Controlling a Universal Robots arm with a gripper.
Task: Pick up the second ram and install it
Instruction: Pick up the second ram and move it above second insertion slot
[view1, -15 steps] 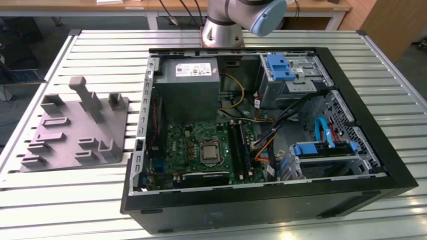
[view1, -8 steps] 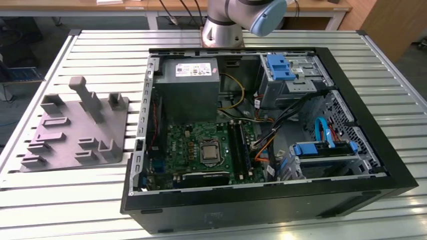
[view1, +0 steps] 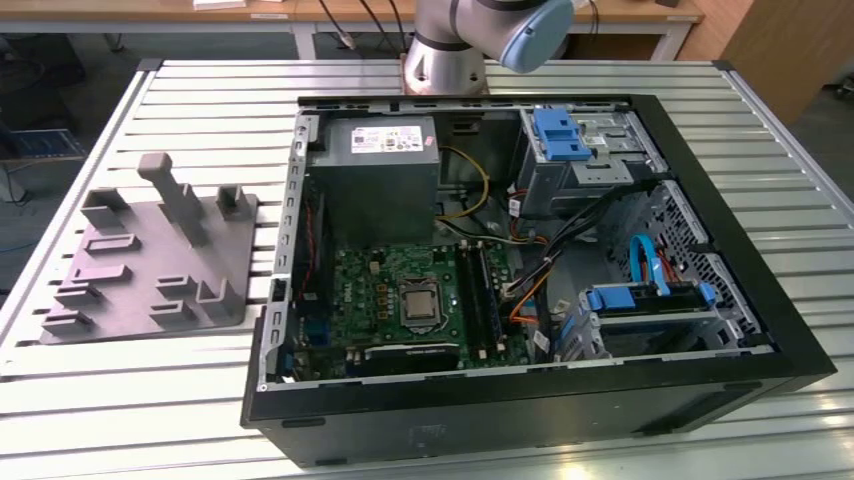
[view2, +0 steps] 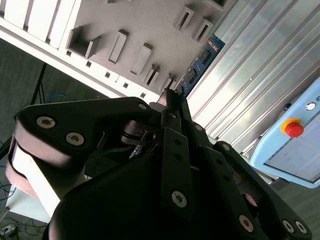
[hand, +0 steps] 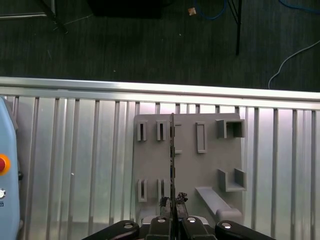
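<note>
The second ram (view2: 200, 62) is a thin blue strip with dark chips, and my gripper (view2: 172, 97) is shut on one end of it. In the first wrist view the ram (hand: 172, 150) shows edge-on, rising from the gripper (hand: 172, 204) in front of the grey holder block (hand: 200, 170). The ram hangs in the air above the holder (view2: 140, 25), clear of its slots. In the exterior view the holder (view1: 154, 260) lies on the slatted table at the exterior view's left, beside the open computer case (view1: 534, 400). The green motherboard (view1: 400, 300) with its long black memory slots (view1: 483, 290) lies inside the case.
The arm's base (view1: 461, 45) stands behind the case. Inside the case are a grey power supply (view1: 374, 170), blue drive brackets (view1: 561, 135) and loose cables (view1: 561, 250). A light blue pendant with a red button (view2: 294, 128) lies by the table edge (hand: 150, 87).
</note>
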